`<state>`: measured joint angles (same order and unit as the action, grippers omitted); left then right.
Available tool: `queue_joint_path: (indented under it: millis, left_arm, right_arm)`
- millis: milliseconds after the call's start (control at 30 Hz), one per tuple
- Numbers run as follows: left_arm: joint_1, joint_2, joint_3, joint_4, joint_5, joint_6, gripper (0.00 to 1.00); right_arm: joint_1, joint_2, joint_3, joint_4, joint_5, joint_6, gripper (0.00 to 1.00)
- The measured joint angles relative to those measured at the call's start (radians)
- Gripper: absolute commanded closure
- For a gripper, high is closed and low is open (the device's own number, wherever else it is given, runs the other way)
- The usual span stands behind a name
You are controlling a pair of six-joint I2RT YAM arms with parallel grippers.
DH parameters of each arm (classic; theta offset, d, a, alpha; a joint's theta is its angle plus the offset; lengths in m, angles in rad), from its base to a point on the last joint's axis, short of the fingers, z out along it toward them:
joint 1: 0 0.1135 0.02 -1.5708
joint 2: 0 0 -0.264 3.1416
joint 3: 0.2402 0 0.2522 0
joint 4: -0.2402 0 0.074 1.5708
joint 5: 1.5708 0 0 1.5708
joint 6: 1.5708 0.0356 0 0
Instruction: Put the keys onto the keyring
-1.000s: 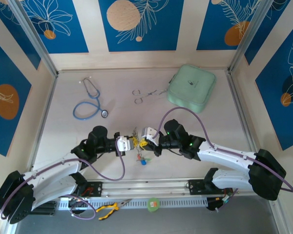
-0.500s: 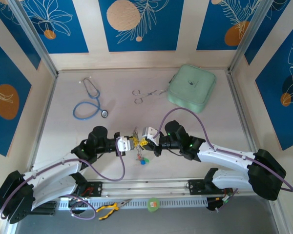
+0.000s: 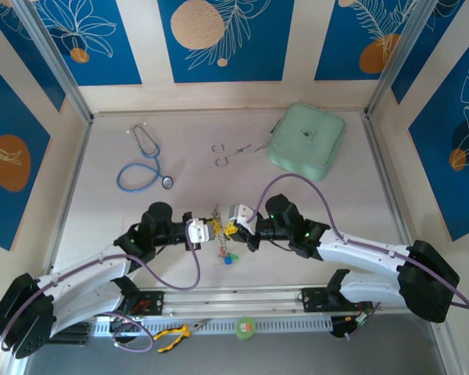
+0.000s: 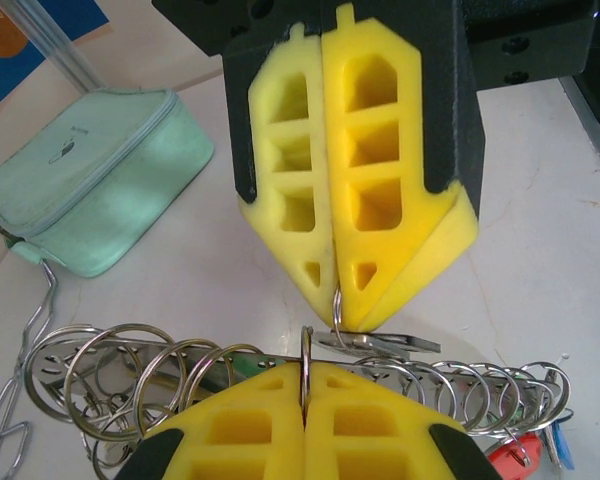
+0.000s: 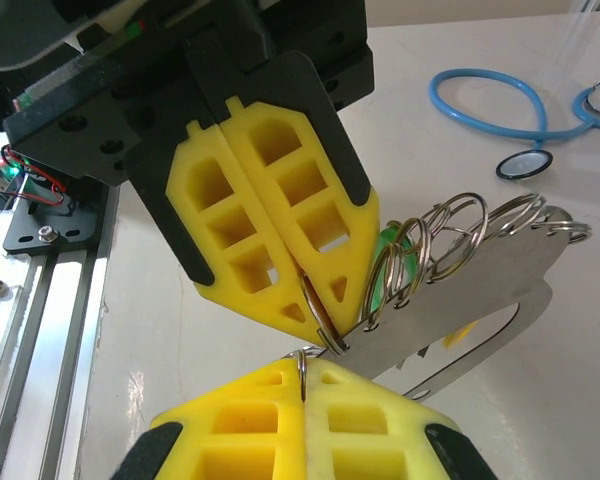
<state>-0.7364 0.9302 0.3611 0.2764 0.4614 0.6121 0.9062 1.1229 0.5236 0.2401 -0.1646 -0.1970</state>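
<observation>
**Asker:** Where does everything lie?

**Me:** The table (image 3: 195,141) carries a mint pouch (image 3: 306,137) at the upper right and a stethoscope (image 3: 144,160) at the upper left, both well apart from the work. My left hand (image 3: 213,227) and right hand (image 3: 227,229) meet tip to tip low in the centre of the overhead view. The keyring (image 5: 490,290) is held up between them, and the keys (image 3: 228,255) dangle just below it.

**Asker:** And your hands?

**Me:** Both are pressed together. Each pinches a thin split ring (image 4: 305,352) at its fingertips. I cannot tell whether it is one ring or two linked ones.

**Asker:** How will it all handle?

**Me:** I judge the keyring to be light, flat and stiff, so it should not bend. Its smooth metal could slide in my foam fingers, though. The split rings look springy and narrow, so they may twist or pop out of a tip pinch. The keys hang loose and would swing with any jolt. I would hold the keyring across its flat face, and take a ring at its edge, close to the wire's overlap.
</observation>
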Motion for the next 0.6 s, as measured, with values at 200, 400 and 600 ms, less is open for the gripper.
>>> queue_joint_path:
  millis: [200, 400, 600]
  left_arm:
    - [0.0, 0.0, 0.0, -0.007, 0.0, 0.0, 1.0]
    - [0.0, 0.0, 0.0, -0.007, 0.0, 0.0, 1.0]
    - [-0.001, 0.0, 0.0, -0.007, 0.0, 0.0, 1.0]
  right_arm:
    - [0.0, -0.015, -0.011, 0.016, -0.003, 0.0, 1.0]
    - [0.0, -0.005, -0.011, 0.033, -0.003, 0.0, 1.0]
    - [0.001, 0.017, -0.01, 0.037, -0.003, 0.001, 1.0]
